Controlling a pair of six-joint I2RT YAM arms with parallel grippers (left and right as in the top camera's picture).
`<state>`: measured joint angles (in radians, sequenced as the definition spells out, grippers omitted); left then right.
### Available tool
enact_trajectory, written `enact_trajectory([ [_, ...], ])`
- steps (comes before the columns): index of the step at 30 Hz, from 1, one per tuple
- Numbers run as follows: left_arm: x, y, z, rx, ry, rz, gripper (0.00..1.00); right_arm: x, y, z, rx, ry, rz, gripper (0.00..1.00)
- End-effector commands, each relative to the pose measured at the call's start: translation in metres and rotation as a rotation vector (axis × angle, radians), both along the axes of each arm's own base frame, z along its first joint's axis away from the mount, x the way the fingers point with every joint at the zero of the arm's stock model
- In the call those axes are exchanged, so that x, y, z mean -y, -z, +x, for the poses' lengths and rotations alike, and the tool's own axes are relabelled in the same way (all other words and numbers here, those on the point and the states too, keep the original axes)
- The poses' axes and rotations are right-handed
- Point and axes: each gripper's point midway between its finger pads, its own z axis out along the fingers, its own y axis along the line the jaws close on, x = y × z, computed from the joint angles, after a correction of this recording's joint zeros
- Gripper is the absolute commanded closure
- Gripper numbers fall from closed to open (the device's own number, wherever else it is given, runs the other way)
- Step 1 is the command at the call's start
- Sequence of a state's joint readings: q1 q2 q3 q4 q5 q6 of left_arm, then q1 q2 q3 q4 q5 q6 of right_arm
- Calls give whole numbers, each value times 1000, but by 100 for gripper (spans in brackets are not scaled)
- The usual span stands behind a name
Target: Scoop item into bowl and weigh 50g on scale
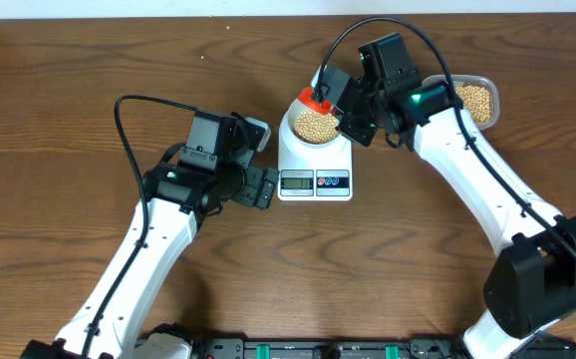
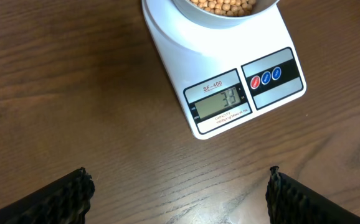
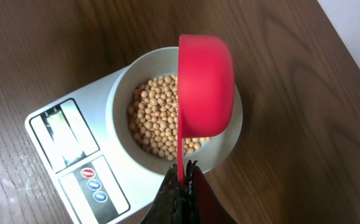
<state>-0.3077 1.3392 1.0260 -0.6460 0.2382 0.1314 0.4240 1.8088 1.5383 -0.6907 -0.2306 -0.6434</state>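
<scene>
Beans sit in the bowl on the scale near the middle of the table, reading perhaps 33; right gripper clamps a red scoop, left gripper gapes.

Tan-yellow beans, white bowl, white scale with grey display, red button, blue buttons. Red scoop. Dark brown wood-grain table. Arms white, black joints.

Table: dark wood, open grain, low sheen. Scale: smooth white plastic, faint gloss. Bowl: smooth, white, semi-gloss. Beans: tan, matt skins. Scoop: smooth red plastic, satin. Container, 2 o'clock of scale: clear plastic. Left gripper finger pads: black, textured, matt.
</scene>
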Motion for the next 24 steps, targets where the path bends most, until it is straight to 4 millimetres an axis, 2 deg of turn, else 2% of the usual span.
enact_trajectory([
  [1,0,2,-1,-7,3,-4,9,4,-23,6,22,55,61,99],
  [3,0,2,-1,-7,3,-4,9,6,-30,8,5,88,116,99],
  [5,0,2,-1,-7,3,-4,9,13,-47,11,-27,125,231,99],
  [6,0,2,-1,-7,3,-4,9,27,-62,14,-51,176,320,99],
  [8,0,2,-1,-7,3,-4,9,39,-69,17,-60,215,355,99],
  [12,0,2,-1,-7,3,-4,9,86,-79,29,-93,406,424,99],
  [19,0,2,-1,-7,3,-4,9,170,-67,33,-163,663,437,99],
  [24,0,2,-1,-7,3,-4,9,233,-50,26,-169,859,333,99],
])
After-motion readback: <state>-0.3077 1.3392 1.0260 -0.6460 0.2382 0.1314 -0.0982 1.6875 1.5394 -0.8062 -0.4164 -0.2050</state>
